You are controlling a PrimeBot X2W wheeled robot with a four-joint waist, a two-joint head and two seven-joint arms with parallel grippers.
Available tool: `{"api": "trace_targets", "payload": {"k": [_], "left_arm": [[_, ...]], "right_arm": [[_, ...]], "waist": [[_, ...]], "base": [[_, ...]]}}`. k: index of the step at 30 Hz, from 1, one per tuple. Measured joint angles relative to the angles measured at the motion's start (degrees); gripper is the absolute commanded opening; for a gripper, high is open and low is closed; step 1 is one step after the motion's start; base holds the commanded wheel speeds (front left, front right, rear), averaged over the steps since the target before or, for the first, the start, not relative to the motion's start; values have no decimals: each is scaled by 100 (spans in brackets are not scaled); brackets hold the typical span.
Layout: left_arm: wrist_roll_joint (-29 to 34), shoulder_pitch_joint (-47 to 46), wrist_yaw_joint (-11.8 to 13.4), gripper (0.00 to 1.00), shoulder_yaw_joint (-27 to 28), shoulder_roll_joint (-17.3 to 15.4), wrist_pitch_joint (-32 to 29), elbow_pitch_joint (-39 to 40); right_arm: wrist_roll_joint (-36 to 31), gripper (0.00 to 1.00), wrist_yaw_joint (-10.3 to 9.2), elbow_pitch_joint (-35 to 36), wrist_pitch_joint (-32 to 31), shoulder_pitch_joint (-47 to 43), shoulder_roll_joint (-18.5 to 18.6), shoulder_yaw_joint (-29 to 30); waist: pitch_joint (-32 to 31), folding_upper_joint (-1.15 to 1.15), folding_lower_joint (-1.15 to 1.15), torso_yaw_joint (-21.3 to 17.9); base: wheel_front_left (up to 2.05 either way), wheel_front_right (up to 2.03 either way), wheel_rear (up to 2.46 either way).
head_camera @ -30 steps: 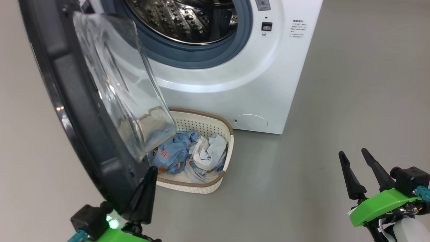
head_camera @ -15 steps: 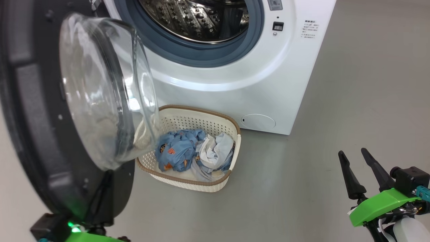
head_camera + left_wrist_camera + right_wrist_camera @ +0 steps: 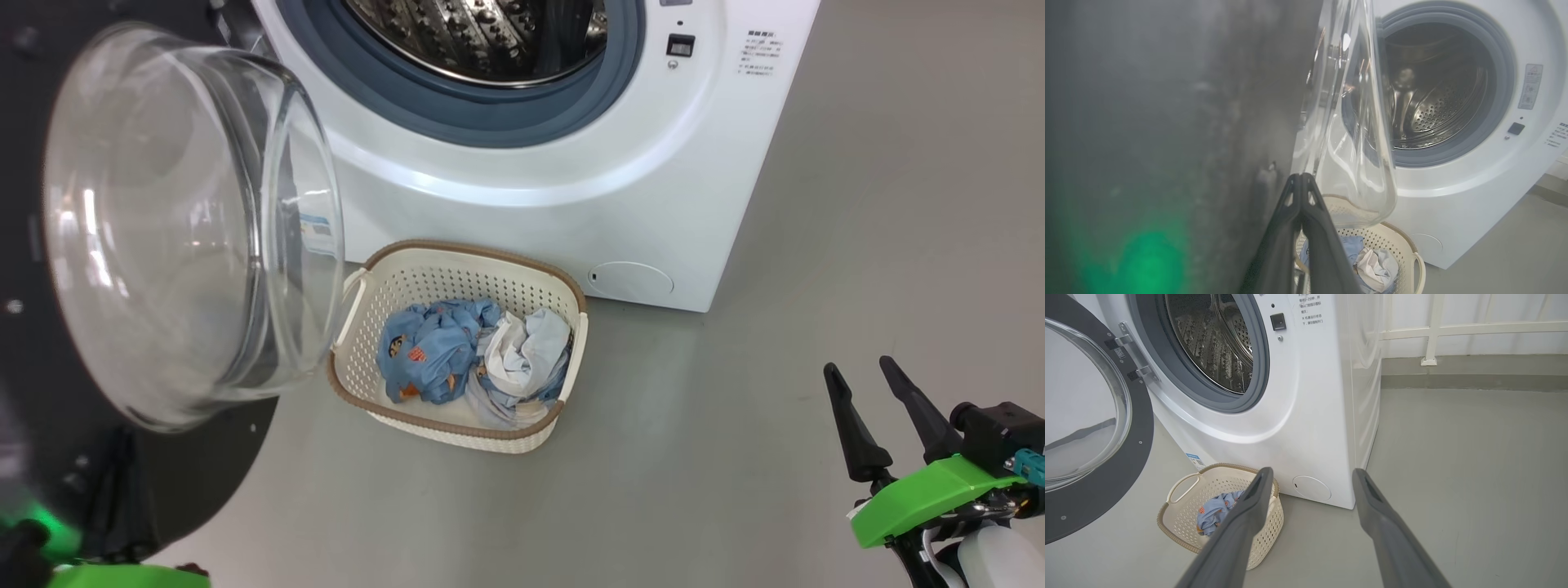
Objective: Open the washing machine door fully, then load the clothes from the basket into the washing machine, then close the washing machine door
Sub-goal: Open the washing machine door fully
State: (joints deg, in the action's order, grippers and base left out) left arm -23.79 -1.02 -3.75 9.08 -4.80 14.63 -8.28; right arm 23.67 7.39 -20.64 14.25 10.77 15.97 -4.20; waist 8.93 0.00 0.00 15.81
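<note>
Left gripper (image 3: 1301, 181): fingers pressed flat together, nothing between them, lying close along the black inner rim of the washing machine door (image 3: 163, 245); contact with the rim cannot be confirmed from the wrist view. Right gripper (image 3: 857, 369): fingers spread wide, empty, hovering over bare floor (image 3: 718, 457) well to the right of the work. Door is swung wide to the left, glass bowl bulging toward the head camera, its lower edge appearing over the near-left corner of the basket (image 3: 457, 247). Basket sits on the floor just in front of the washing machine (image 3: 531, 220), slightly left of the round cap. The clothes (image 3: 469, 359) are all in it – blue printed piece left, white and pale grey piece right. Beyond, the drum (image 3: 482, 33) gapes open, and nothing can be seen in it. Judged step: finishing the door opening; loading not begun. Risks: closed fingers may skate off the glossy rim, so the door may drift back over the basket and block the reach – or strike an arm going in. A loose pinch could trail a garment across the grey seal, where the closing door would trap it.
</note>
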Motion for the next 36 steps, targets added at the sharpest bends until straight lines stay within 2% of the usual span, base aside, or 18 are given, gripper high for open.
{"api": "trace_targets", "payload": {"k": [8, 16, 28, 36], "left_arm": [[-75, -314, -2, 0, 488, -47, 0, -338], [-67, -724, 48, 0, 1160, -231, 0, -794], [131, -1399, 35, 0, 1873, -606, 0, -1530], [133, -1902, -124, 0, 2402, -983, 1, -2205]], "right_arm": [[0, 100, 0, 26, 0, 15, 29, 7], [-38, 100, 0, 59, 1, 158, 55, 10], [-40, 100, 0, 70, 5, 291, 153, 31], [-41, 100, 0, 89, 5, 484, 213, 2]], "waist": [[145, 0, 0, 10], [294, 0, 0, 4], [553, 0, 0, 12], [741, 0, 0, -14]], "base": [[0, 0, 0], [0, 0, 0], [0, 0, 0], [0, 0, 0]]}}
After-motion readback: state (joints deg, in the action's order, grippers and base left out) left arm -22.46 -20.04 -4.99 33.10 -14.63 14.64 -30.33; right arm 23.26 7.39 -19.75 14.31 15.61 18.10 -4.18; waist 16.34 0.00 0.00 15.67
